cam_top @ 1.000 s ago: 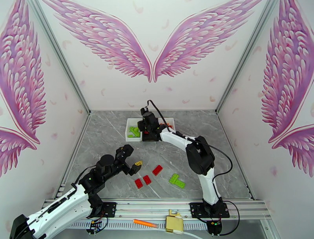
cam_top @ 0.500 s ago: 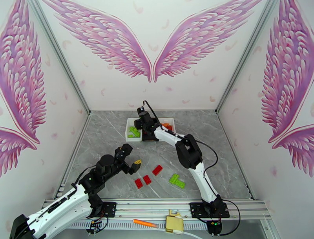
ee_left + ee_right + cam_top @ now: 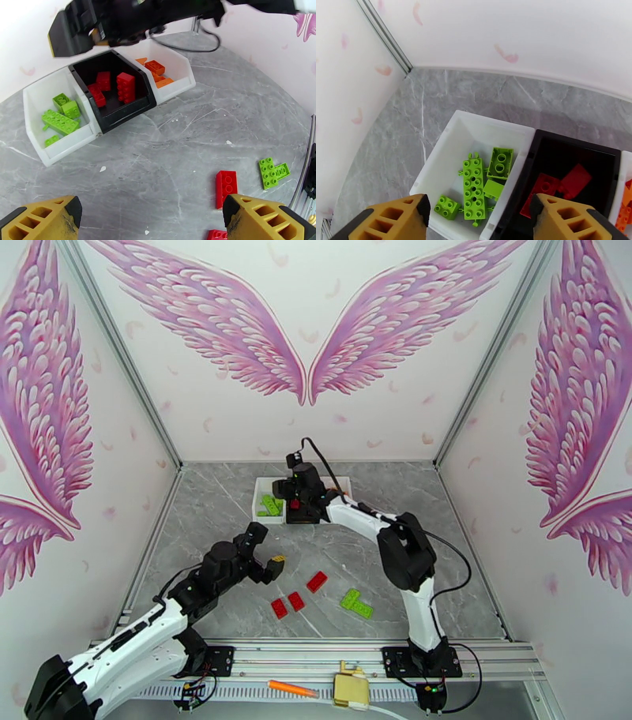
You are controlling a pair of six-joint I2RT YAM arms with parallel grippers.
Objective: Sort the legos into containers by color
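Three trays stand side by side at the back. The left white tray [image 3: 32,103] [image 3: 452,136] holds lime green legos [image 3: 59,121] [image 3: 474,189]. The black tray [image 3: 118,117] [image 3: 572,139] holds red legos [image 3: 125,87] [image 3: 574,179], and the right white tray [image 3: 182,68] holds orange legos [image 3: 155,67]. My right gripper [image 3: 295,497] [image 3: 480,221] hangs open above the green and black trays with nothing between its fingers. My left gripper [image 3: 267,558] [image 3: 154,225] is open above the table. Loose red legos [image 3: 296,601] [image 3: 226,188] and a green piece [image 3: 357,602] [image 3: 272,172] lie in front.
The right arm [image 3: 403,556] reaches from its base across the table's right half to the trays. An orange marker-like stick [image 3: 292,688] and a tan block [image 3: 351,690] lie on the front rail. Walls close in the table on three sides.
My right gripper has gone from shut to open over the trays and shifted slightly. My left arm has reached a little farther forward above the loose red legos.
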